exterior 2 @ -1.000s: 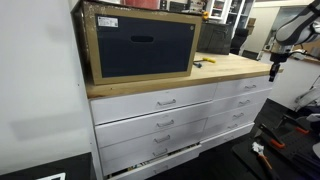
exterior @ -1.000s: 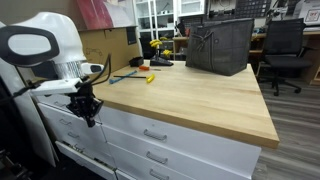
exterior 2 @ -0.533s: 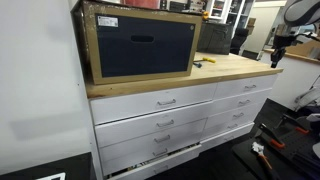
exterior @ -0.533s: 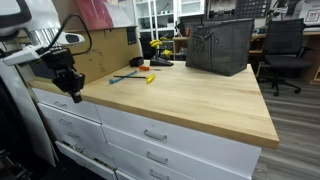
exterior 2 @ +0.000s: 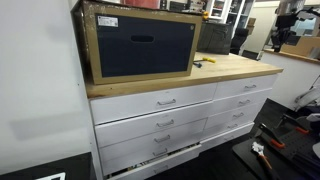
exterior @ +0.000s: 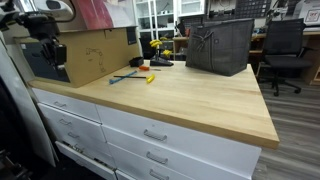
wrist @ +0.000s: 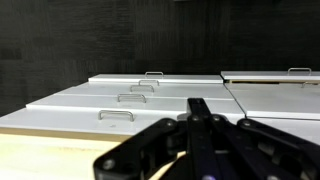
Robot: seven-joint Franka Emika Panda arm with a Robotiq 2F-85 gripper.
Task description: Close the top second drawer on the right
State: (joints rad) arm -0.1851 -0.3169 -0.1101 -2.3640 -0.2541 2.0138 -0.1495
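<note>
In both exterior views the biggest thing is the white cabinet [exterior 2: 150,125] with two columns of drawers, and the wooden worktop [exterior: 190,100] lies over it. On the worktop stand a big box [exterior 2: 140,45] with a dark front and, at the far end, a black basket [exterior: 220,45].

The task's thing, the second drawer [exterior 2: 240,103] from the top in the right column, is at the right middle of the frame in an exterior view. Its front looks level with the fronts above and below it, so we judge it is already pushed in or nearly so. We cannot be sure at this size.

The claw [exterior: 47,30] hangs at the upper left of the frame, high over the end of the worktop and apart from every drawer. In the wrist view its fingers [wrist: 198,108] meet together and hold nothing.

From the claw, the drawer lies downward and beyond the front edge of the worktop. Its long axis runs level along the cabinet front. Any further push must go straight into that front.
</note>
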